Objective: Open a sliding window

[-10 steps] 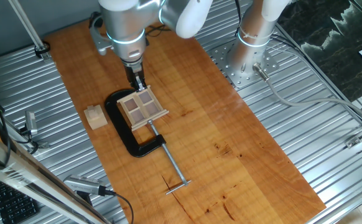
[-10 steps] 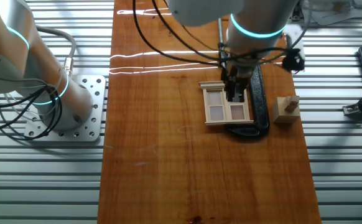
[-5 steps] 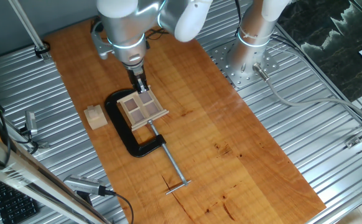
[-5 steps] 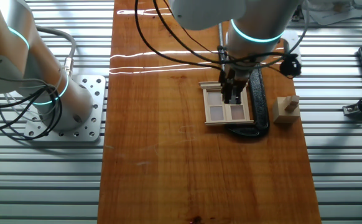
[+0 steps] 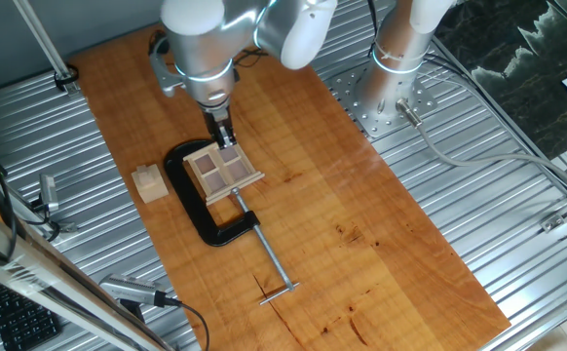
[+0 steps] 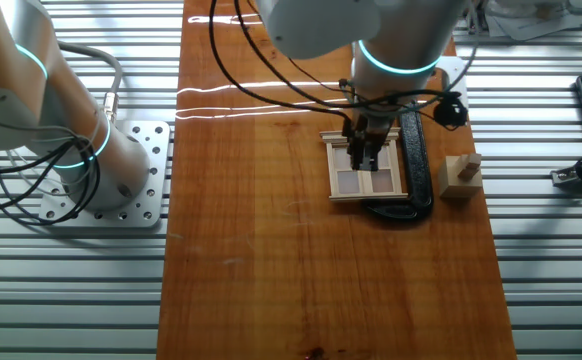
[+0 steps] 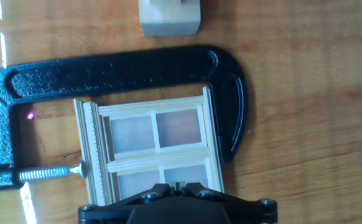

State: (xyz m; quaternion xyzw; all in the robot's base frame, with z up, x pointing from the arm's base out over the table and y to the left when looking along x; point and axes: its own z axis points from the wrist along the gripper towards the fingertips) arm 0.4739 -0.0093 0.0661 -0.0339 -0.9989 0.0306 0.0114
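Note:
The sliding window (image 5: 223, 171) is a small light-wood frame with four brownish panes, lying flat on the wooden tabletop and held in a black C-clamp (image 5: 191, 200). It also shows in the other fixed view (image 6: 366, 172) and in the hand view (image 7: 153, 149). My gripper (image 5: 227, 139) points straight down at the window's far edge, fingers together, tips several centimetres above the frame. In the other fixed view the gripper (image 6: 364, 160) stands over the middle crossbar. In the hand view the gripper (image 7: 178, 185) shows shut, with nothing between the fingers.
A small wooden block with a raised piece on top sits just left of the clamp, also seen in the hand view (image 7: 168, 15). The clamp's steel screw (image 5: 269, 263) runs toward the table's near side. A second arm's base (image 5: 396, 58) stands on the metal plate at the right.
The gripper has moved down toward the window and slightly sideways, right in one fixed view and left in the other, still shut. The frame and the clamp have not visibly moved.

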